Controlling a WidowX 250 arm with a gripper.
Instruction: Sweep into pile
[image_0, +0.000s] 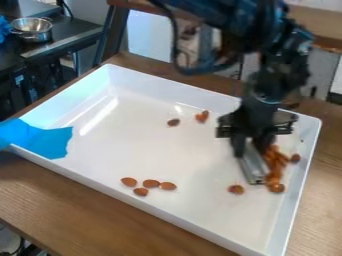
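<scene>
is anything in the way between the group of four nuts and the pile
Yes: the metal tool in the gripper stands on the side of the pile facing the four nuts, and a loose nut lies roughly on the way.

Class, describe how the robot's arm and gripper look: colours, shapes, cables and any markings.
The arm is black and built of chunky, jointed segments, with small pale spots too blurred to identify. A dark cable loops out beside it. The gripper is also black, with blocky parts jutting out on both sides above narrow fingers.
</scene>
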